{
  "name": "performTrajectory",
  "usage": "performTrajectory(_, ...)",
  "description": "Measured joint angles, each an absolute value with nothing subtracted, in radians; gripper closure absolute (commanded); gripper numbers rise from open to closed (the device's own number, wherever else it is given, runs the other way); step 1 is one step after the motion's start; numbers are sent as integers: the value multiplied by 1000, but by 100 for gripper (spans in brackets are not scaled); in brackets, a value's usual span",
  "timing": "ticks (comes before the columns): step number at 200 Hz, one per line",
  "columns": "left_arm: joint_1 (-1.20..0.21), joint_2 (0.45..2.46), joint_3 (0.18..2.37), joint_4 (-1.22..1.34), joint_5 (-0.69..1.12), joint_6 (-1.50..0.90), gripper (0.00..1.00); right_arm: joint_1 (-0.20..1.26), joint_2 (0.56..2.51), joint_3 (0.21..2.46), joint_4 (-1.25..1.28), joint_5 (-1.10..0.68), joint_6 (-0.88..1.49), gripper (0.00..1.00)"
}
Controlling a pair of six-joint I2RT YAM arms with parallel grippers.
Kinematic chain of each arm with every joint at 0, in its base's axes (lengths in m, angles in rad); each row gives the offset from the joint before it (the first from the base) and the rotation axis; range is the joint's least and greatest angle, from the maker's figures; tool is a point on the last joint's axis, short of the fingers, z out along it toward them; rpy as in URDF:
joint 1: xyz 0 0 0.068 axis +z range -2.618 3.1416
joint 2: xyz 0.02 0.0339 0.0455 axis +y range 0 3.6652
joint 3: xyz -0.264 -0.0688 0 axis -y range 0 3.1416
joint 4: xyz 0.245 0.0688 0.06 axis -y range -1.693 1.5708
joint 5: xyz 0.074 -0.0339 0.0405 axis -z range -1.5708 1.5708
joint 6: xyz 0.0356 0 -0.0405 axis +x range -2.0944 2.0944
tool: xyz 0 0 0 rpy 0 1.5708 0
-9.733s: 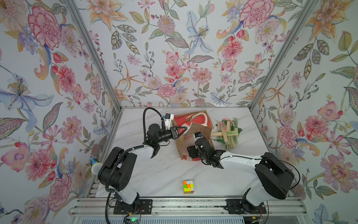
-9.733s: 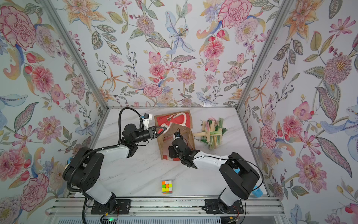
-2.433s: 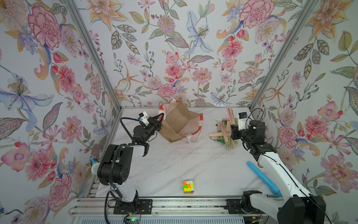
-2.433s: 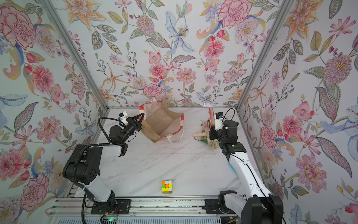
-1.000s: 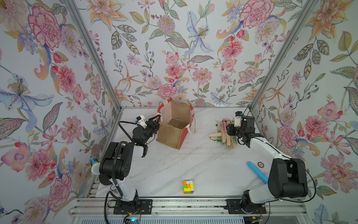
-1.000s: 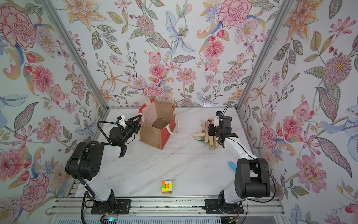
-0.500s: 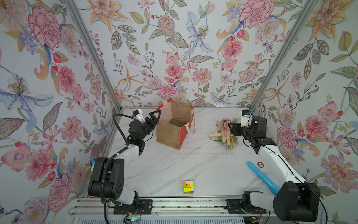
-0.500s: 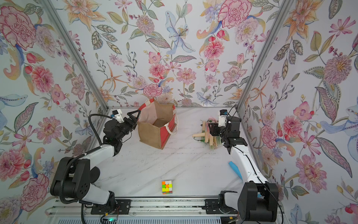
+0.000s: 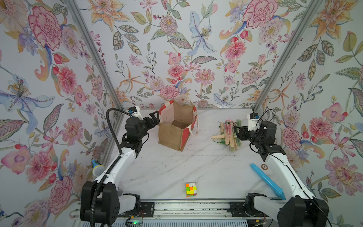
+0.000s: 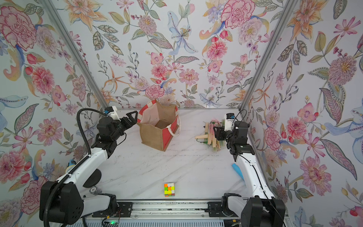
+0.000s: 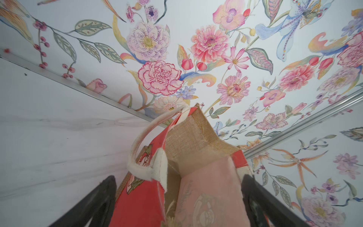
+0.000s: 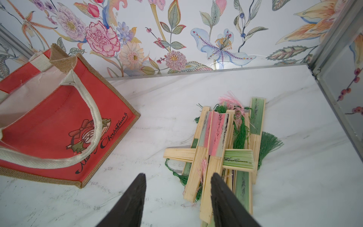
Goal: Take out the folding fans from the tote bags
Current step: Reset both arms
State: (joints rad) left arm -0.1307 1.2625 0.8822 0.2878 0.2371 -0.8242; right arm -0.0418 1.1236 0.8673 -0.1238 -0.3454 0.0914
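The tote bag (image 9: 170,137) (image 10: 153,137) stands upright at the back middle of the table, mouth up, and its inside looks bare. My left gripper (image 9: 156,118) (image 10: 134,117) is open at the bag's left rim. In the left wrist view, the rim and red panel (image 11: 137,206) sit between the wide jaws of that gripper (image 11: 178,196) without being pinched. The folding fans (image 9: 228,133) (image 10: 213,135) (image 12: 222,141) lie in a crossed pile on the table at back right. My right gripper (image 9: 236,131) (image 12: 177,176) hovers open at the pile's near edge, holding nothing.
A colour cube (image 9: 191,189) sits near the front edge. A long light-blue tube (image 9: 267,180) lies at front right beside the right arm. A blue-and-grey microphone (image 9: 97,169) rests at the left table edge. Floral walls close in three sides.
The bag was tipped upright, then my left gripper opened wide and let go of its rim. The right gripper moved over to the fan pile, then rose from it, jaws slightly wider.
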Motion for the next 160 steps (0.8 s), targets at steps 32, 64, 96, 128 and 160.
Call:
performTrajectory(32,-131,1189,861,249,154,-722,1,-47,1098,838,-127,-346,91,44)
performTrajectory(64,-131,1093,790,264,83,-619,0,-47,1089,795,-111,-345,92,45)
performTrajectory(96,-131,1060,736,270,22,-524,1,-47,1061,704,-51,-338,90,44)
performTrajectory(128,-131,1060,692,282,-23,-450,1,-47,1031,612,31,-318,82,44)
performTrajectory(160,-131,1060,632,340,-87,-379,1,-47,1027,533,146,-286,76,44)
